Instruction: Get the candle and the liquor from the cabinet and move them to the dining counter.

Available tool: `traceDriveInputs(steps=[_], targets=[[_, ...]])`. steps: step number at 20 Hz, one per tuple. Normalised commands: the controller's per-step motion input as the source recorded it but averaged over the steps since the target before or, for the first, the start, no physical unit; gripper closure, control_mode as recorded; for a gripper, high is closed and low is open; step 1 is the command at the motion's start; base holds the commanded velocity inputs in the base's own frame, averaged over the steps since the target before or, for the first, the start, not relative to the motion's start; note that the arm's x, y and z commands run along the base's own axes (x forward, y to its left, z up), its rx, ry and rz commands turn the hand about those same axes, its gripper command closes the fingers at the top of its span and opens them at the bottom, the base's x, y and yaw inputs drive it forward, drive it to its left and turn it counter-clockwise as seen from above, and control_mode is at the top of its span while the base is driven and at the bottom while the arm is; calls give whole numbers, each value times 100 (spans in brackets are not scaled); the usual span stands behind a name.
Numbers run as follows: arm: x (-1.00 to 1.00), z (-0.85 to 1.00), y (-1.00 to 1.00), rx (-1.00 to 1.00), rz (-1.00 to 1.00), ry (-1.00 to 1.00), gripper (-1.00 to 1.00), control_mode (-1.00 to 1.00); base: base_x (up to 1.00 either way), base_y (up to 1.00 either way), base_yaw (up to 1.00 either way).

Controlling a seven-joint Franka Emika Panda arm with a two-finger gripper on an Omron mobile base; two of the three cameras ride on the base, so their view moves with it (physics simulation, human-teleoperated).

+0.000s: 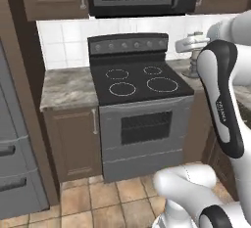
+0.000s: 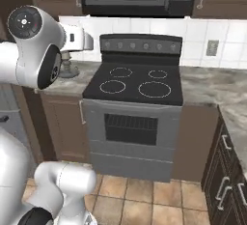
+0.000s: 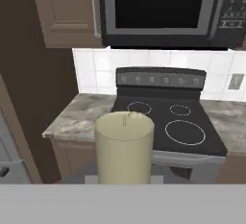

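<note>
Right in front of the hand camera, the candle stands upright, its pale cream cylinder rising from the bottom of that view and its short wick showing on the flat top. It sits at the tool, raised in the air before the stove and above no counter; the finger tips show on either side of it, and the candle appears clasped by the tool.

Its wax looks smooth and matte. Behind it the stove has a flat black glass top with thin white burner rings and a row of round knobs. Grey-beige veined marble forms the counter on either side, backed by white tiles.

From the left base camera, the held candle shows beside the white arm, near the stove's far right corner. From the right base camera, a wall outlet appears on the tiles.
</note>
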Motion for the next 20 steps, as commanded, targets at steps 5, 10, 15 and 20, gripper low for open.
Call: traceDriveInputs(steps=[5, 10, 15, 20], targets=[[0, 0, 0, 0, 0, 0, 100, 100, 0, 0, 100], [0, 0, 0, 0, 0, 0, 100, 100, 0, 0, 100], [0, 0, 0, 0, 0, 0, 100, 100, 1, 0, 100], [0, 0, 0, 0, 0, 0, 100, 100, 10, 0, 99]])
